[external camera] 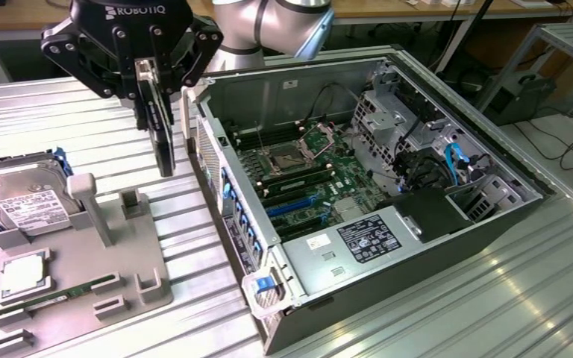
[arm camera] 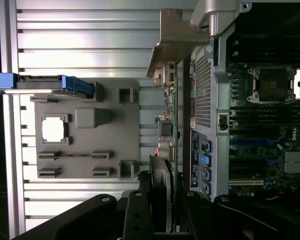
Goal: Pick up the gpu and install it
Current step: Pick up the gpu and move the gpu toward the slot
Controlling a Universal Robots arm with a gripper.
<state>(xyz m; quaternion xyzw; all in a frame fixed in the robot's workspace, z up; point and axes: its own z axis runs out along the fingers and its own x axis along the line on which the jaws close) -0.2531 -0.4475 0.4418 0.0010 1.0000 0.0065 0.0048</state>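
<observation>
Between grey fixture tray point(external camera: 77, 261) and open computer case point(external camera: 386, 313), gpu point(external camera: 165, 145) hanging upright, top edge clamped in end effector point(external camera: 157, 83)

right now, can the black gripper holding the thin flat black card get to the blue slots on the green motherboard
Probably yes: the open grey metal case leaves the blue slots uncovered. The gripper, shut on the gpu, hangs outside the case's side wall, which stands between.

Upper left: a black pincer point(external camera: 159, 91) marked ROBOTIQ in white. Beside it, a rounded silver-grey arm joint point(external camera: 266, 26).
</observation>
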